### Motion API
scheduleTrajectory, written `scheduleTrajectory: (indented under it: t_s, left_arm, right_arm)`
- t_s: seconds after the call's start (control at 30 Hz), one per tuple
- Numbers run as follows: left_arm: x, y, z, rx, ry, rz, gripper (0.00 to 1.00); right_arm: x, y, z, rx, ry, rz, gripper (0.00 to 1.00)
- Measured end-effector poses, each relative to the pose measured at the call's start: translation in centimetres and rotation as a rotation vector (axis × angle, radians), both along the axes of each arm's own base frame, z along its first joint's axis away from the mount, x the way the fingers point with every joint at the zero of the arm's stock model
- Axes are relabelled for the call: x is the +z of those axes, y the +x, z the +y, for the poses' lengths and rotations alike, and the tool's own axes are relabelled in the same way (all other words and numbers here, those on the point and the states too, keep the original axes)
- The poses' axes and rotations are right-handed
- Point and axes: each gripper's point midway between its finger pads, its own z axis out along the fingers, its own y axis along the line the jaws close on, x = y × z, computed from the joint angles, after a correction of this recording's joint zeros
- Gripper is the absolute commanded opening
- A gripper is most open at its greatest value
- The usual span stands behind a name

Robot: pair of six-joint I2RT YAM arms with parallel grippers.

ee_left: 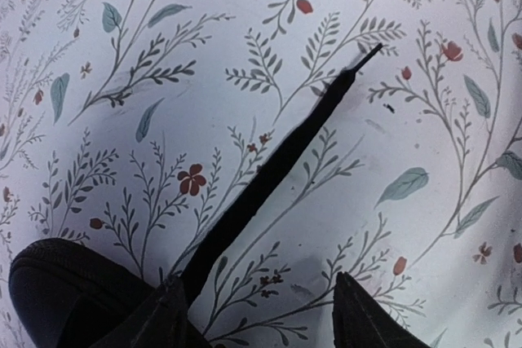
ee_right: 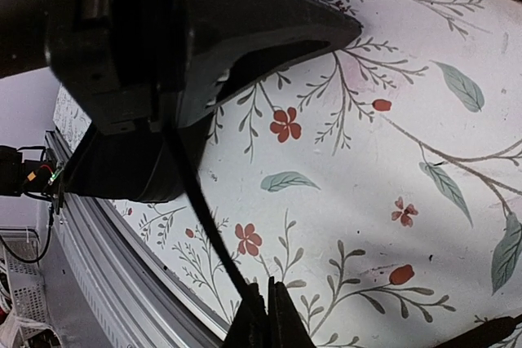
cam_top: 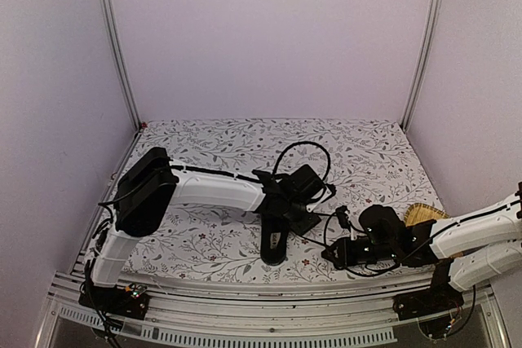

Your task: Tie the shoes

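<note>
The black shoe (cam_top: pixel 274 242) lies mid-table with its pale insole label showing. My left gripper (cam_top: pixel 300 219) hovers low beside it. In the left wrist view it (ee_left: pixel 261 319) is open over the tablecloth, nothing between its fingers. One black lace (ee_left: pixel 277 173) runs diagonally from beside its left finger (ee_left: pixel 163 315) to a tip at the upper right, and the shoe's edge (ee_left: pixel 57 291) fills the bottom left corner. My right gripper (cam_top: pixel 329 255), right of the shoe near the front edge, is shut (ee_right: pixel 269 315) on a second lace (ee_right: pixel 200 218) stretched toward the shoe (ee_right: pixel 122 169).
A tan woven object (cam_top: pixel 424 214) lies at the right edge behind the right arm. The metal front rail (cam_top: pixel 245 291) runs just below the shoe and the right gripper. White walls enclose the floral cloth (cam_top: pixel 204 140). A black cable loop (cam_top: pixel 303 146) arches above the left wrist.
</note>
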Motion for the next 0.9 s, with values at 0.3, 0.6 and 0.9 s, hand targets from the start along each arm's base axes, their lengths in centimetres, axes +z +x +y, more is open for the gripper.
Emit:
scheduleTrajectory:
  t_s: [0.3, 0.6, 0.9]
  left_arm:
    - [-0.4, 0.7, -0.6, -0.028, -0.023, 0.015, 0.66]
    - [0.0, 2.0, -1.6, -0.093, -0.082, 0.004, 0.62]
    - [-1.4, 2.5, -2.7, -0.178, -0.105, 0.035, 0.54]
  right_arm:
    - [0.0, -0.3, 0.2, 0.014, 0.016, 0.008, 0.02]
    - [-0.1, -0.5, 0.5, 0.025, 0.023, 0.016, 0.02]
    - [-0.7, -0.8, 0.6, 0.036, 0.016, 0.036, 0.02]
